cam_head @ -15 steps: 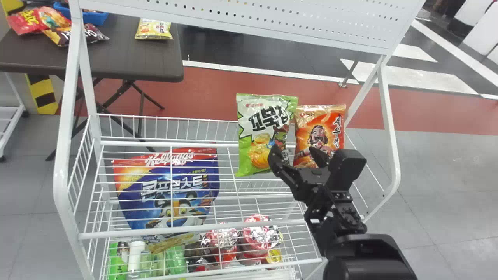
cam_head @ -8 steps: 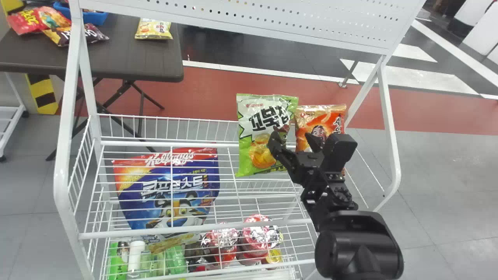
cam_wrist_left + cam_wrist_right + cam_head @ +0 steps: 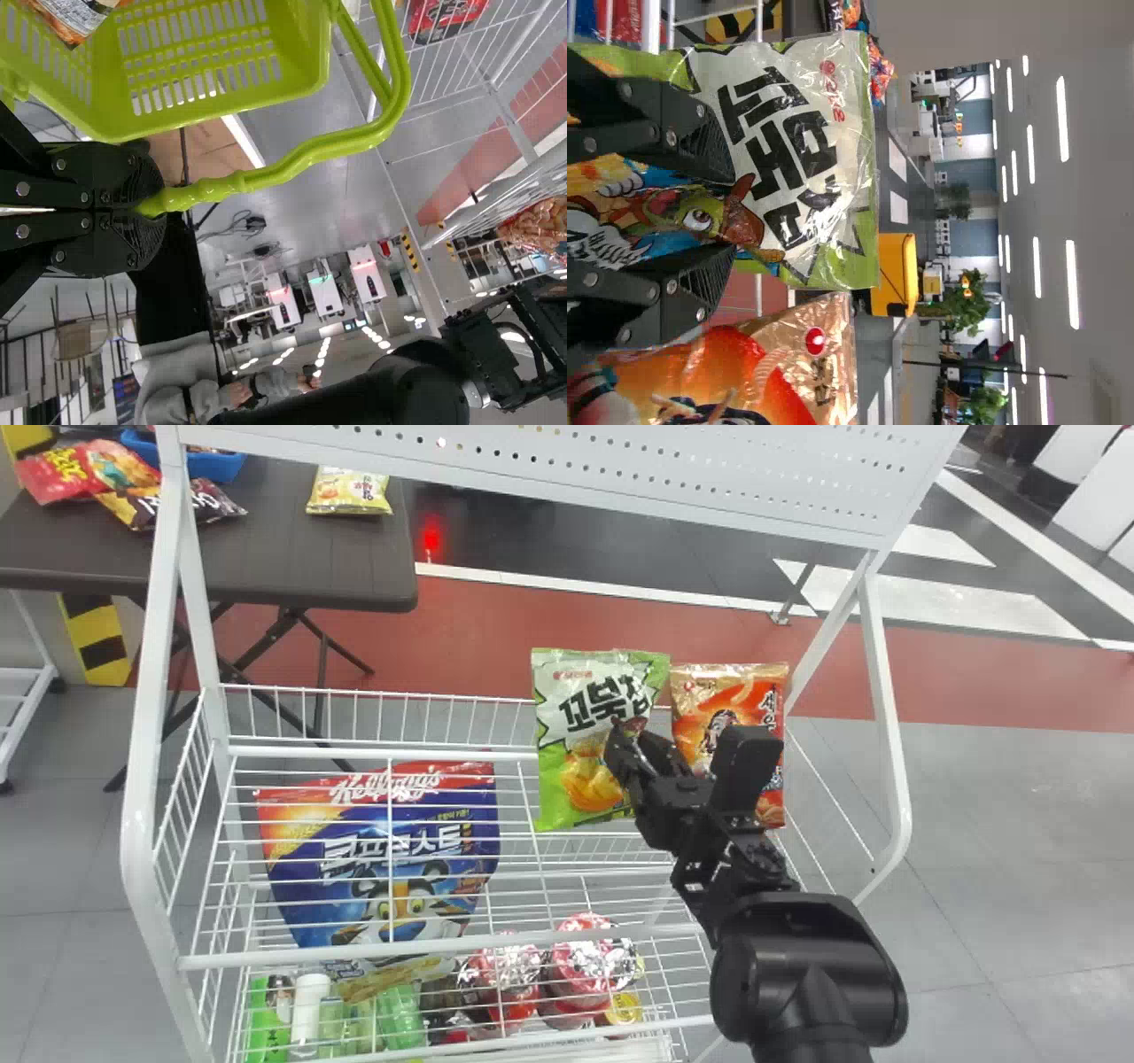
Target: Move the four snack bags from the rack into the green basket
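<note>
Right gripper (image 3: 733, 212): its two fingers stand apart, unclenched, at the three o'clock edge of the green snack bag as the head view faces it. We judge the step in hand to be closing the grasp.
Green snack bag (image 3: 567, 726): it stands upright at the rack's back rail, about twelve o'clock ahead of us. We see a glossy, plump film bag, green around a white burst, with bold black lettering, a cartoon creature and yellow snacks printed low down, and a flat crimped top.
Orange snack bag (image 3: 726, 700): it stands upright just beside the green one, at its three o'clock.
Cereal pouch (image 3: 381, 877): big and blue with a red top, it sits at the green bag's eight o'clock, behind the wires.
Rack (image 3: 883, 691): our present move calls for closing on the green bag alone, then lifting it clear of the rail; we could nudge the orange neighbour or let the slick film slip.
Left gripper (image 3: 161, 205): we have it clamped on the handle (image 3: 310, 154) of the green basket (image 3: 306, 44), where the bag should go.
</note>
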`<action>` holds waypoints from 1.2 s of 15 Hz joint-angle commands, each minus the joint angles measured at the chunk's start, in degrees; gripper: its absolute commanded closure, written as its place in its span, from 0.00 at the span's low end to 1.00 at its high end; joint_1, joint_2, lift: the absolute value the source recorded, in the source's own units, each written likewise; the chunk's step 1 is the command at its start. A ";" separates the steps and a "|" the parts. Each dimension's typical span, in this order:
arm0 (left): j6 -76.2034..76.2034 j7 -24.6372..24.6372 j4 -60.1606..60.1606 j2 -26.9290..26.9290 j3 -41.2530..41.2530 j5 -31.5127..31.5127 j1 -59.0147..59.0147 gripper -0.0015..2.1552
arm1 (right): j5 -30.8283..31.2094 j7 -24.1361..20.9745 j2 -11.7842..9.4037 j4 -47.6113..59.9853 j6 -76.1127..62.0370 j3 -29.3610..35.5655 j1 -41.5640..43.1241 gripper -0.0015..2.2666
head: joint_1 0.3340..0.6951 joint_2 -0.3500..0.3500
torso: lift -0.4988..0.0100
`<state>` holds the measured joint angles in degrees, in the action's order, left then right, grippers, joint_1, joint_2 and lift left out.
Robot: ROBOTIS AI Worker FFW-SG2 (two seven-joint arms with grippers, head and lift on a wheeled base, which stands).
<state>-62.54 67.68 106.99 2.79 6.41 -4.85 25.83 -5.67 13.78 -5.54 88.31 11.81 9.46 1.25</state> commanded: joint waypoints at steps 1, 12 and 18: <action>0.00 0.00 0.06 -0.06 0.27 0.02 0.01 0.98 | -0.83 0.81 0.00 4.59 2.92 0.64 -2.83 0.92 | 1.00 0.00 | 0.98; 0.18 -0.09 0.59 0.02 -0.17 -0.25 0.01 0.98 | -16.83 3.27 2.37 53.98 31.57 9.52 -36.85 0.92 | 1.00 0.00 | 0.98; 1.93 0.09 0.50 -0.15 -1.49 -1.30 0.80 0.98 | -21.66 3.80 3.43 50.73 39.66 9.61 -48.80 0.92 | 1.00 0.00 | 0.98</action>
<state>-61.01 67.75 107.50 2.67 5.01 -6.03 26.56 -26.05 17.53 -2.13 142.67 50.88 19.20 -46.53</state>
